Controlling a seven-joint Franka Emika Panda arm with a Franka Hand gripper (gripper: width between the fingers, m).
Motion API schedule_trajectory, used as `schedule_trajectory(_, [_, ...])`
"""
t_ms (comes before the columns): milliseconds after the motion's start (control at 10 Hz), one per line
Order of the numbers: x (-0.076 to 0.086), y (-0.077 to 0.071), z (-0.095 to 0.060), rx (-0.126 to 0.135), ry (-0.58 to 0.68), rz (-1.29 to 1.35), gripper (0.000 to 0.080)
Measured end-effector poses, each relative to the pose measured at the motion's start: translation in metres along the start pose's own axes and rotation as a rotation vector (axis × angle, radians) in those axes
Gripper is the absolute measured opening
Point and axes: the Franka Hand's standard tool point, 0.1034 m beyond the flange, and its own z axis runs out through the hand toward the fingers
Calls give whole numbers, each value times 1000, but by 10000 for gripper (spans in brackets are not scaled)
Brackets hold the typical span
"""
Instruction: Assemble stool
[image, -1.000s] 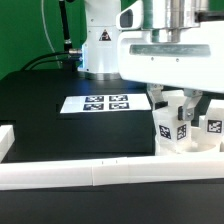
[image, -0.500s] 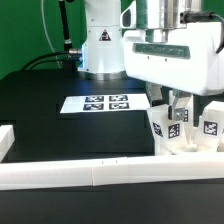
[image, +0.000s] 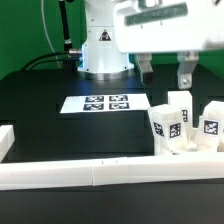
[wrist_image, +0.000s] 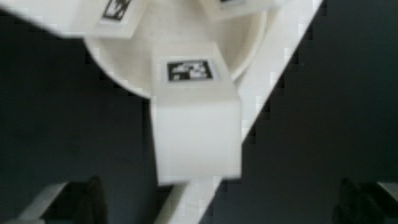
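The stool's round white seat (image: 190, 149) lies at the exterior view's right, against the front rail. Three white tagged leg blocks stand on it: one nearest (image: 167, 126), one behind (image: 180, 106), one at the right (image: 211, 122). My gripper (image: 165, 72) hangs open and empty above the legs, clear of them. In the wrist view a leg block (wrist_image: 196, 135) rises from the seat (wrist_image: 151, 55) towards the camera, between my two dark fingertips (wrist_image: 71, 203), which do not touch it. My gripper (wrist_image: 217, 205) is spread wide there.
The marker board (image: 105, 103) lies flat on the black table, to the exterior view's left of the stool. A long white rail (image: 90, 175) runs along the front edge and a short one (image: 5, 142) stands at the left. The robot base (image: 103, 45) stands behind.
My gripper was low around the legs a second ago. It has since risen straight up and now hangs clear above them. The legs stay standing.
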Motion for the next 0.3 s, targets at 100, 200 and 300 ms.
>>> schedule_trajectory(100, [7, 0, -5, 4, 6, -8, 649])
schedule_trajectory(200, [4, 0, -1, 1, 4, -12, 649])
schedule_trajectory(300, [3, 0, -1, 0, 4, -14, 649])
